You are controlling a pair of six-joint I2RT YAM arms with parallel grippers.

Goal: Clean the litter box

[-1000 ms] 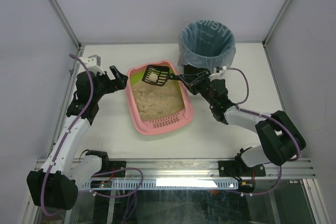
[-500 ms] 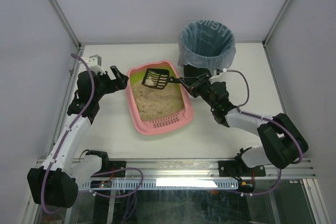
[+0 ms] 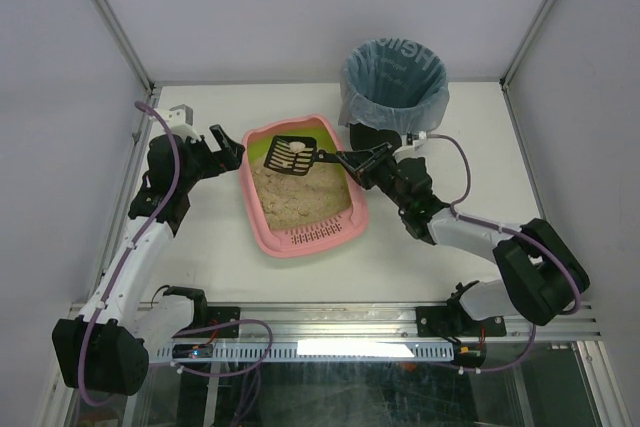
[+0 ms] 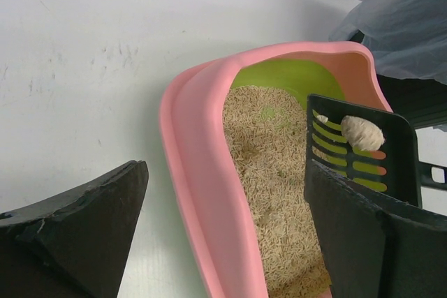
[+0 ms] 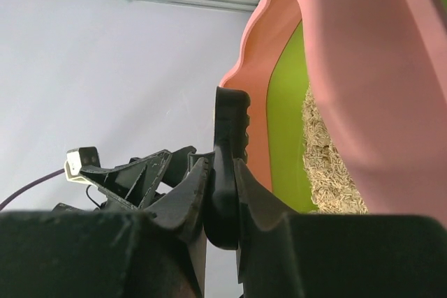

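Note:
The pink litter box lies mid-table with beige litter inside its lime-green wall. My right gripper is shut on the handle of a black slotted scoop, which hangs over the box's far end carrying a pale clump. In the right wrist view the scoop handle is pinched between the fingers of the right gripper, next to the litter box. My left gripper stands open at the box's far-left corner. In its own view the left gripper has the litter box rim between its fingers, and the scoop and clump show.
A round black bin lined with a blue bag stands just beyond the box's far-right corner, behind the right arm. Grey walls and metal frame posts enclose the white table on three sides.
The right arm has carried the scoop with its clump a little left and toward the near side, over the litter. The left arm has barely moved.

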